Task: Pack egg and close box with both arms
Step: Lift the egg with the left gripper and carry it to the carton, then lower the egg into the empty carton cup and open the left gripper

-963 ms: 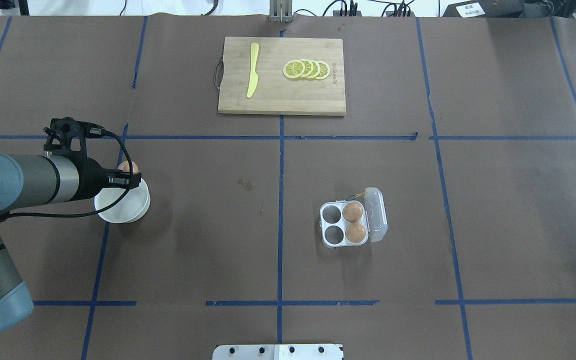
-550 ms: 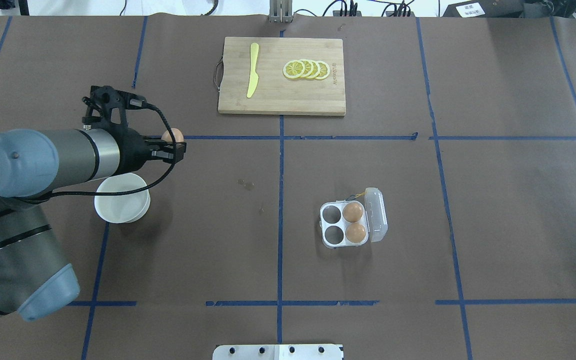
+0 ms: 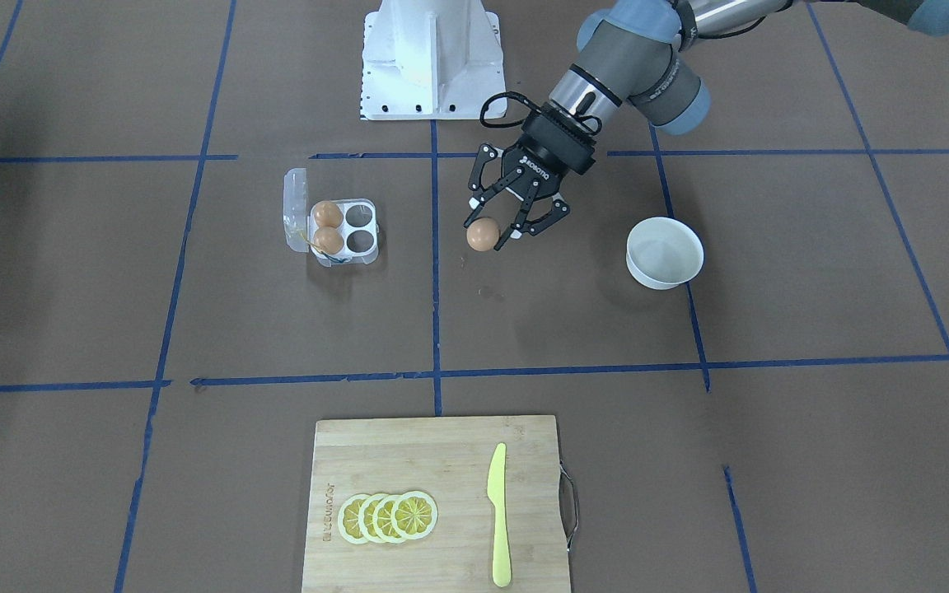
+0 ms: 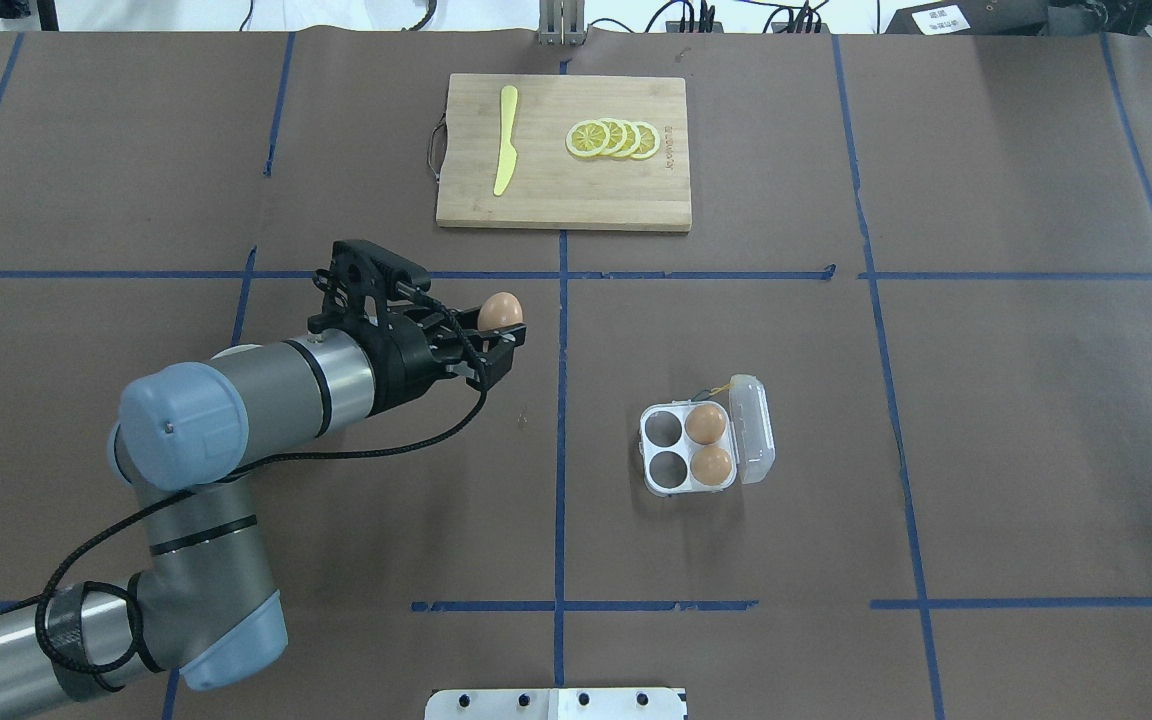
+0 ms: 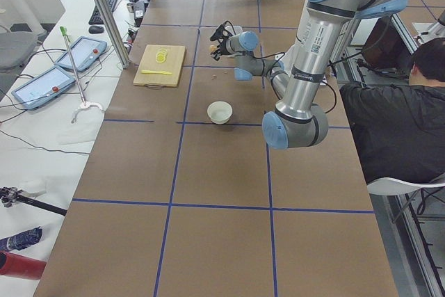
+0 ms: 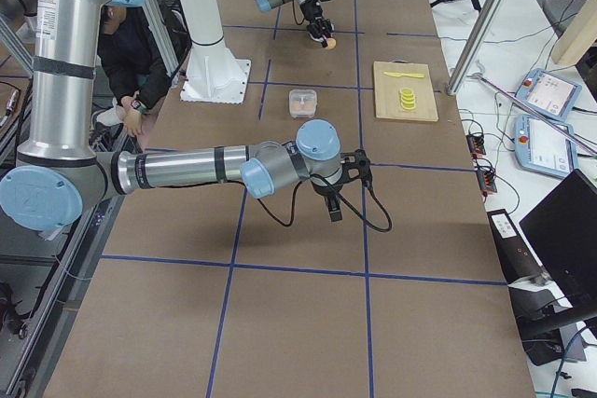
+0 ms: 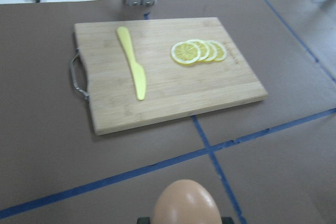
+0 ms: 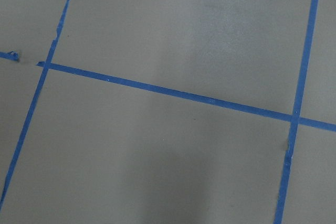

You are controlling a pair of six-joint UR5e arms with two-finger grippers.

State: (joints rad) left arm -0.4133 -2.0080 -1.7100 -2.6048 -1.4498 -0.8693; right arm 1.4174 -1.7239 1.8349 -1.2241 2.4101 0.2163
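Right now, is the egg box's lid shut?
No, the lid lies swung open beside the box, leaving its inside uncovered.

Six camera views of one table (image 4: 1036, 450) covered in brown paper and gridded with blue tape (image 4: 560, 500). One sits high behind the robot's base (image 3: 432, 58), looking forward and down; another faces that base from across the table, steeply down, so the layout appears flipped. Both share the cutting board (image 4: 556, 190), the box (image 4: 666, 448) and the lifted egg (image 4: 500, 310). Two wider, more distant views look along the table from its ends, one at the robot's left, one at its right. The left wrist camera sits close behind the egg, facing the board. The right wrist camera looks closely down at paper and tape
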